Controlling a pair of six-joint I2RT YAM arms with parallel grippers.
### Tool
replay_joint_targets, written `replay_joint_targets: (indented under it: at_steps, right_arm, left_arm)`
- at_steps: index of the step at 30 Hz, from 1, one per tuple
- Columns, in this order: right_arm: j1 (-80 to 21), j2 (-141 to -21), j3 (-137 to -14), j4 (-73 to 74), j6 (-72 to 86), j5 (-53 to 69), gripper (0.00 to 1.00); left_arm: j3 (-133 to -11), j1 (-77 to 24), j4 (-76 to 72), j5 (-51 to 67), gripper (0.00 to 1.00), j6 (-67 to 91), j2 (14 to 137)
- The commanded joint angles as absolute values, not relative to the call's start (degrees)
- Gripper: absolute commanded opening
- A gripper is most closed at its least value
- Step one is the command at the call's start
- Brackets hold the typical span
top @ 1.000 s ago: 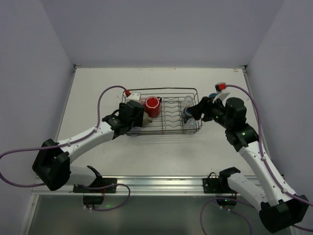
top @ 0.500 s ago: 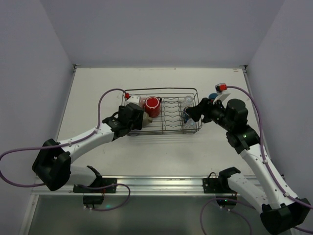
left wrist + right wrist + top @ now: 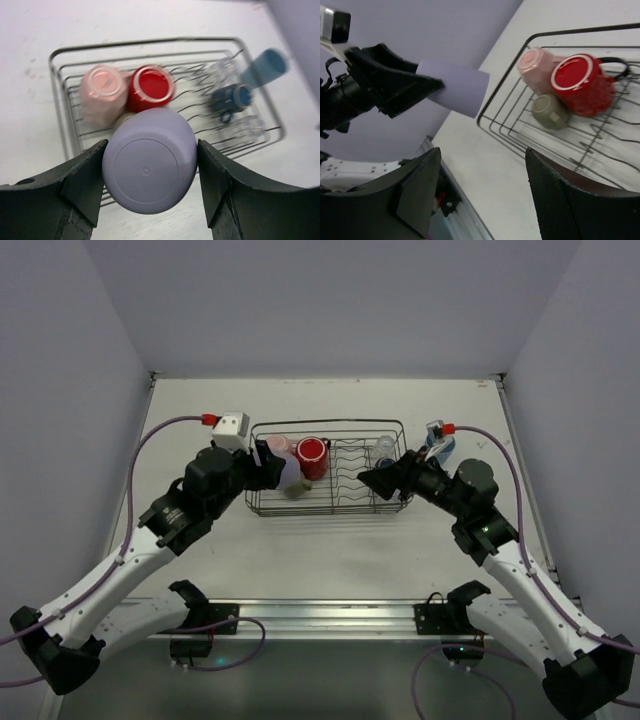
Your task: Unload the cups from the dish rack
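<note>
Left gripper (image 3: pixel 150 152) grasps the lavender tumbler (image 3: pixel 148 172) in the air near the dish rack (image 3: pixel 330 423) – its left end; right gripper (image 3: pixel 482 152) spread, empty.

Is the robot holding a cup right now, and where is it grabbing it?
Yes. The left gripper pinches the lavender tumbler by its two opposite sides. The right gripper holds nothing.

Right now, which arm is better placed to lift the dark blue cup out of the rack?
Right. The right tool is open and empty at the dish rack's right end, where the dark blue cup lies. The left tool is shut on the lavender tumbler at the left end.
</note>
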State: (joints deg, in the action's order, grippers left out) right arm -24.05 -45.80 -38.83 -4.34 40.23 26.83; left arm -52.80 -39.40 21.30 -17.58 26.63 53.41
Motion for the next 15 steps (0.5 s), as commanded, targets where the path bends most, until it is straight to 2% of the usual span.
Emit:
replay_joint_targets:
  at_steps: [1,7,13,15]
  right_arm:
    - [-28.47,-46.40,-37.09,-20.90,48.07,30.32,0.72]
    - [-36.12,-49.57,-37.00,-27.42,49.22,29.01,0.76]
    - [-39.55,-51.24,-37.09,-30.76,49.66,26.98,0.77]
    - [-39.90,-51.76,-37.53,-32.59,50.09,26.89,0.74]
  left_arm:
    - [-53.01,-39.11,12.76,-4.52,0.21,32.24,49.05]
    - [-45.54,-39.11,-4.55,7.63,0.18,42.88,46.32]
    - [-42.19,-39.11,-13.53,12.56,0.18,49.03,45.53]
    - [-40.96,-39.11,-16.50,14.06,0.18,50.09,45.97]
